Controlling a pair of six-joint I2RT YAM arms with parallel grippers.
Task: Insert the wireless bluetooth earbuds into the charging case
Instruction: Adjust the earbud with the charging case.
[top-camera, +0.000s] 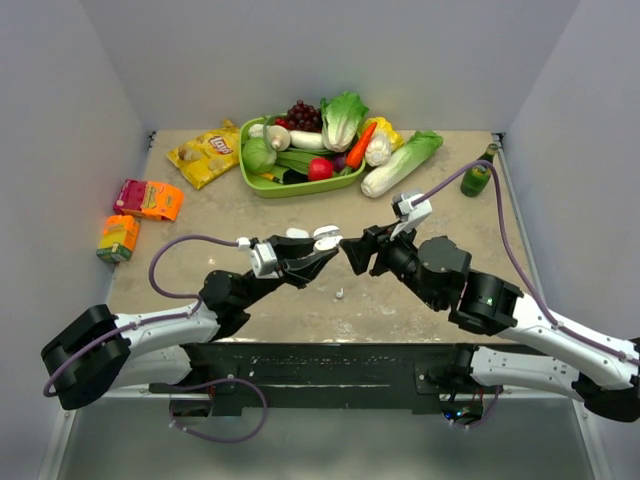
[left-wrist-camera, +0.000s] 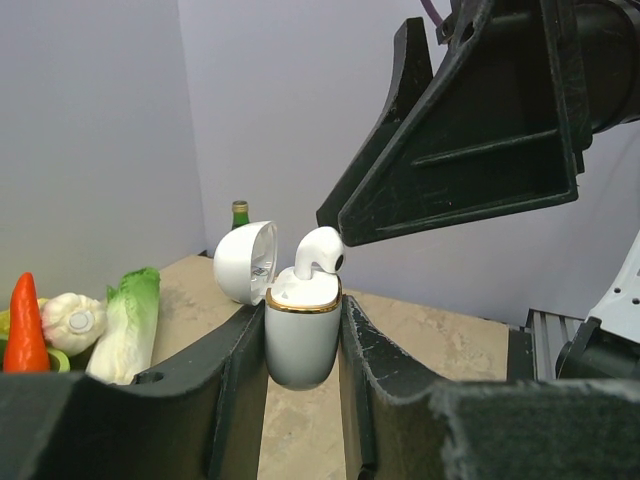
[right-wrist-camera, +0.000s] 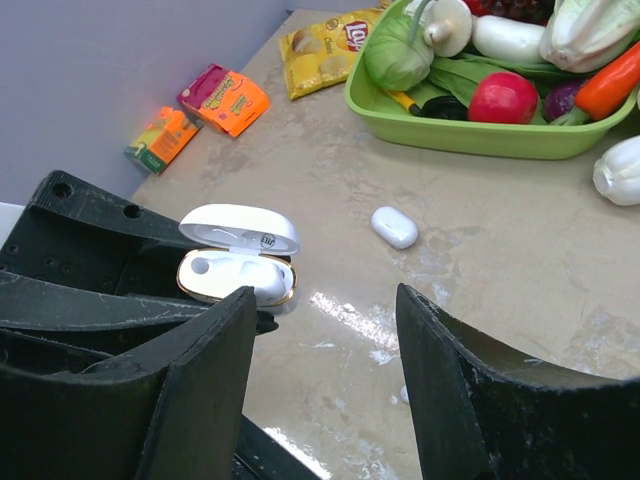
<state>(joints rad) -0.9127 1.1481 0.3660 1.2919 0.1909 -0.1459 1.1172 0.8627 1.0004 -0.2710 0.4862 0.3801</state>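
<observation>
Top view: two black robot arms meet over the middle of a tan table (top-camera: 200, 212). The left gripper (top-camera: 318, 252) is clamped on an open white case (top-camera: 325, 238). The right gripper (top-camera: 350, 252) faces it, tips just beside the case. A tiny white speck, prob. a loose earbud (top-camera: 340, 293), lies on the table nearer the arm bases. A white pebble shape, prob. a second case (top-camera: 297, 233), shows just beyond the left gripper. A green tray (top-camera: 246, 172) of toy veg sits at the far edge. Left wrist view: the case stands upright, pinched at its sides btwn both left fingers, w/ its lid (left-wrist-camera: 247, 262) flipped open to the left. One earbud (left-wrist-camera: 320, 253) stands in the case mouth, stem down in its slot, head well above the gold rim, so it looks not fully seated. A right fingertip hangs right at the bud's head; can't tell if it touches. Right wrist view: the right fingers are spread wide w/ nothing btwn them, so that gripper is released. One slot (right-wrist-camera: 200, 266) of the case is empty, the other holds the bud. The second case lies closed on the table, toward the tray. Step in hand: seating the first bud. Next move prob. needs a light downward press on its head while the left grip stays steady. After that comes a careful pinch on the loose earbud, which is small and glossy, for the empty slot.
</observation>
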